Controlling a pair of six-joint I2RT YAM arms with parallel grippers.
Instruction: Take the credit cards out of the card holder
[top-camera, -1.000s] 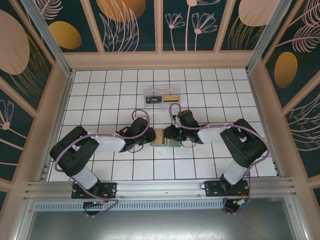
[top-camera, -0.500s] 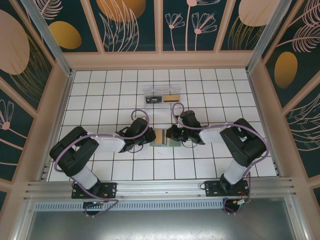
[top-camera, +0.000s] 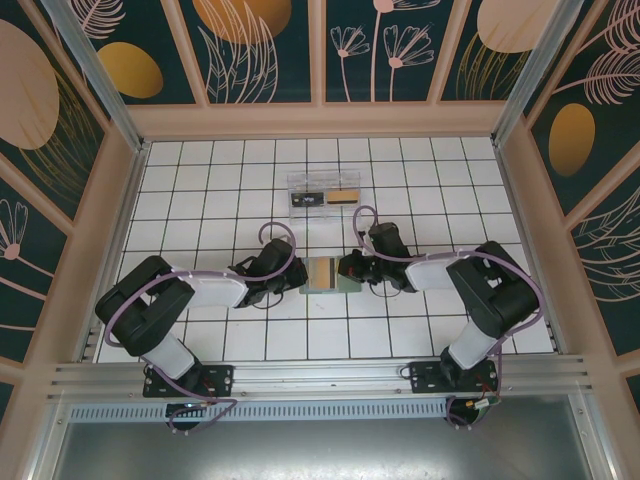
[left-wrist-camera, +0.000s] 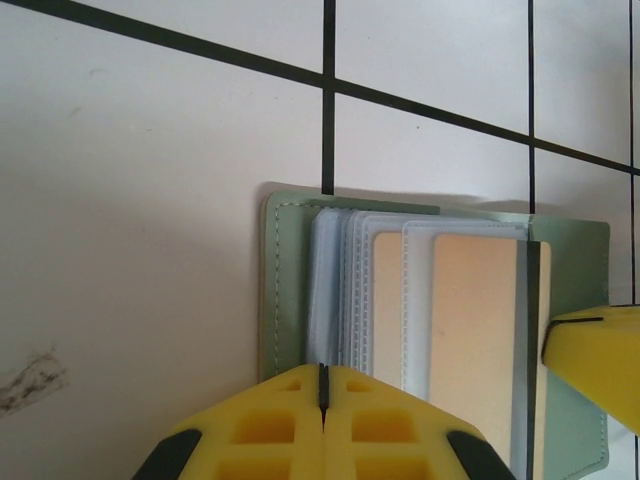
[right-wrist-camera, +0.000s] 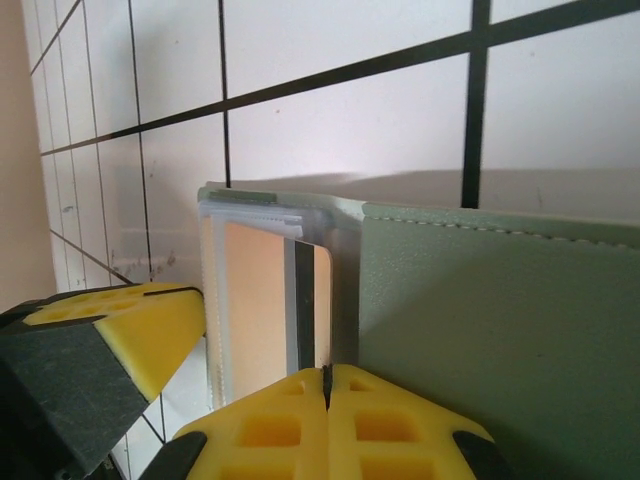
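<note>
A pale green card holder lies open on the white tiled table between my two grippers. The left wrist view shows its green cover, clear sleeves and an orange credit card with a black stripe. My left gripper is shut on the edge of the clear sleeves, left of the holder. My right gripper is shut on the near edge of the orange card, beside the raised green flap. From above it sits right of the holder.
A clear plastic box stands two tiles behind the holder, with a dark card and an orange card in it. Wooden frame walls surround the tiled table. Both arms reach inward from the near edge and meet mid-table.
My right gripper has shut and shifted a little to the right at the holder's edge. The left gripper has stayed shut and barely moved.
</note>
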